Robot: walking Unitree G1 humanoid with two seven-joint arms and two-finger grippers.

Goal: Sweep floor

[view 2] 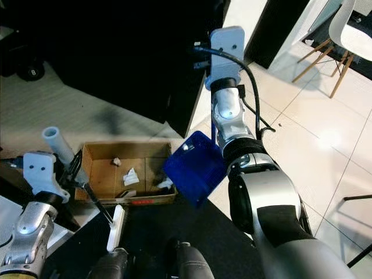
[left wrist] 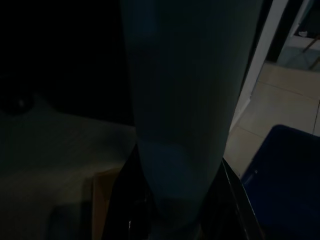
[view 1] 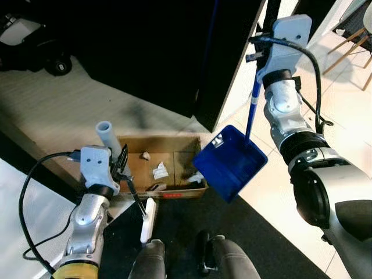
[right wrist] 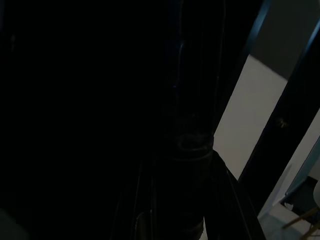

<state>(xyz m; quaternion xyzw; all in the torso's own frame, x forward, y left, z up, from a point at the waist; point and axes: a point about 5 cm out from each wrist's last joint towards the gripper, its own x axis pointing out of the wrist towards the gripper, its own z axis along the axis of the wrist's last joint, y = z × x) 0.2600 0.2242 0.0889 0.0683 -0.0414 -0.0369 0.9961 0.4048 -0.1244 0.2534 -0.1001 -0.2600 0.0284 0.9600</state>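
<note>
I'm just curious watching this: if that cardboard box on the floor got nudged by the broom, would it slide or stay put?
Probably it would slide. The cardboard box looks shallow and open-topped, holding only a few paper scraps, so it seems light. Its low, wide shape makes tipping unlikely, though the thin walls might flex.

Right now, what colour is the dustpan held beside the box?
Blue; the dustpan shows best in the left eye view.

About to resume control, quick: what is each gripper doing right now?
Left gripper: closed on the grey broom handle, beside the cardboard box.
Right gripper: closed on the blue dustpan's handle, dustpan raised beside the box.
</note>
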